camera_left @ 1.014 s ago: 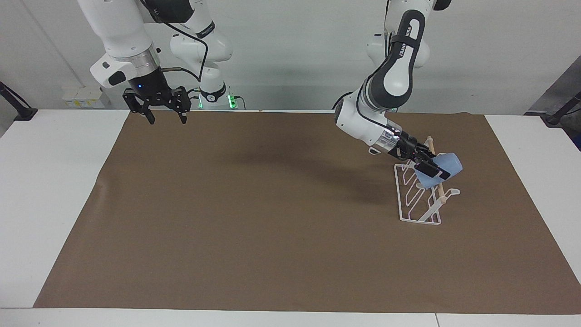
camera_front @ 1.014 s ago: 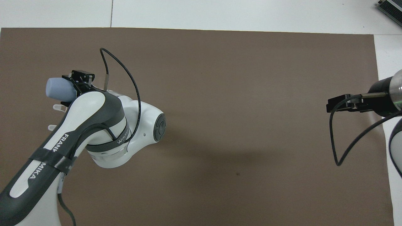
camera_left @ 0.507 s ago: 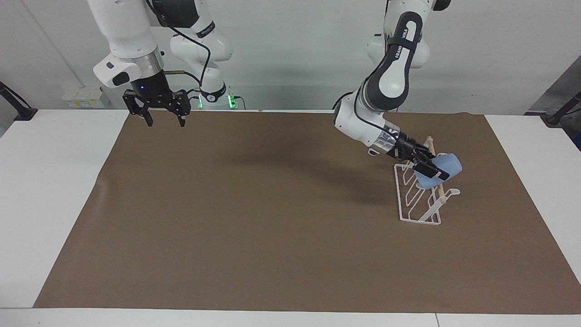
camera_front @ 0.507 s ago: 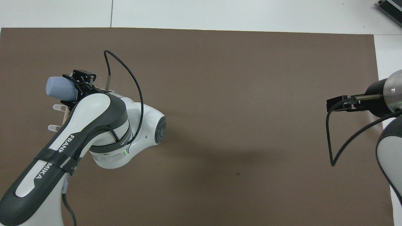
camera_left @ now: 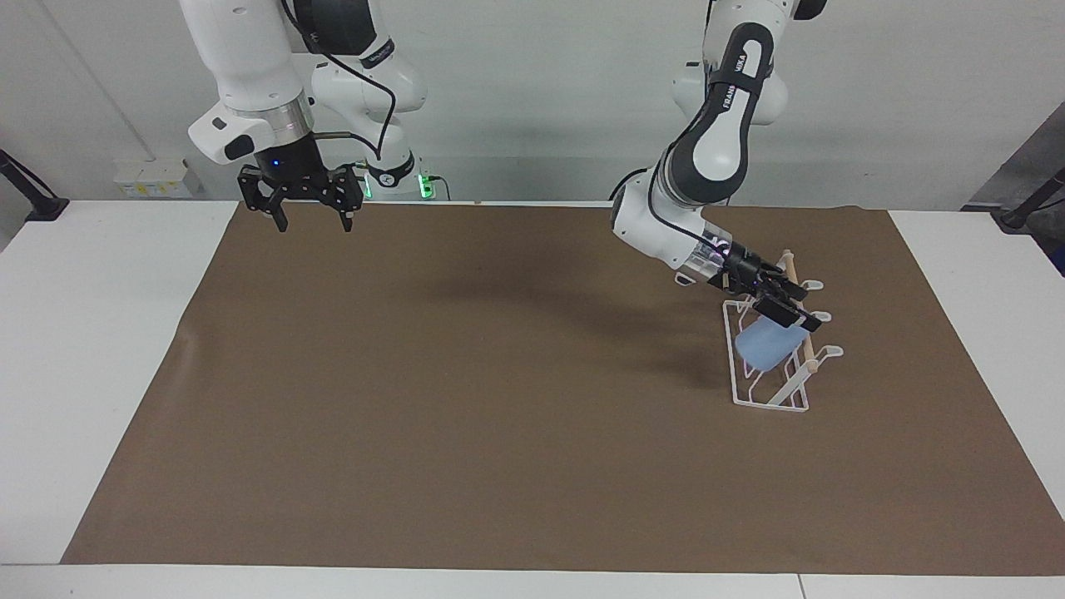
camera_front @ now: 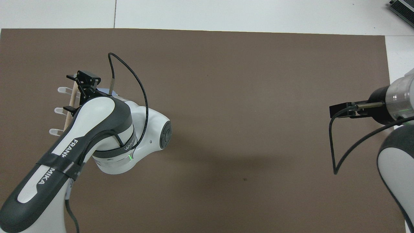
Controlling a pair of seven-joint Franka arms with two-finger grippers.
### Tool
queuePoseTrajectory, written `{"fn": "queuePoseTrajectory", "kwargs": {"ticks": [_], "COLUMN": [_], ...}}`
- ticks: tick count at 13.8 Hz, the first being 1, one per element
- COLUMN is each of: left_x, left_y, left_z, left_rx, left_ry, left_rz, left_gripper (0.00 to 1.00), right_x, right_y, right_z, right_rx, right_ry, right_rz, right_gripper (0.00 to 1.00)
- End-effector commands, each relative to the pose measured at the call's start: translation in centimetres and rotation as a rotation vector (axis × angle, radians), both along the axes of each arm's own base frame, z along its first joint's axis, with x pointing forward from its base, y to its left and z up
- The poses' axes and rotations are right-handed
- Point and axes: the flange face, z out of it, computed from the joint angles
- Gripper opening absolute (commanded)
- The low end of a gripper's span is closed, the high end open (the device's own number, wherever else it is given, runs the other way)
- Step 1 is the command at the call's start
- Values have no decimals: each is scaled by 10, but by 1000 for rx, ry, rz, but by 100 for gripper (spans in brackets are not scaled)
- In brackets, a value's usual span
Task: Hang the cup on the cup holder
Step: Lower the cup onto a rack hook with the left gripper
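The light-blue cup (camera_left: 766,346) lies tilted in the white wire cup holder (camera_left: 770,404), on its slanted wires below the wooden dowel; I cannot tell whether a prong is inside it. My left gripper (camera_left: 804,309) is open just above the cup and apart from it, beside the dowel. In the overhead view the left gripper (camera_front: 68,93) straddles the cup holder's dowel (camera_front: 72,100), and the left arm hides nearly all of the cup. My right gripper (camera_left: 314,220) is open and empty, raised over the right arm's end of the brown mat; it also shows in the overhead view (camera_front: 338,110).
A brown mat (camera_left: 466,416) covers most of the white table (camera_left: 91,349). The cup holder stands toward the left arm's end of the mat.
My left gripper has opened and let the cup go. The cup has dropped from between the fingers onto the rack's wires. My right gripper has drifted a little toward the table's middle.
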Motion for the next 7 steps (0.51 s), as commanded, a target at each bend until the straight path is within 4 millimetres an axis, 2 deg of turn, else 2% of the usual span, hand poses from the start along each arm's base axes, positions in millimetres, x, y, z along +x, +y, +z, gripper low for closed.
{"fn": "queuePoseTrajectory", "kwargs": {"ticks": [1,4,7], "left_x": [-3,-3,-4], "left_y": [0,-1,2], "left_z": [-1,21,58], "left_rx": [6,-59,-302], "left_ry": [-20,-55,-138], "left_rz": [-15,17,196], "left_gripper": [100,100,100], "right_x": [-4,-4,-3], "right_y": [-4,-3,-1], "right_z": [1,2,2], "right_rx": [-8,-7,-6], "right_ry": [-28,-29,-31], "right_rz": [-13,-13,-13], "right_gripper": [100,100,100]}}
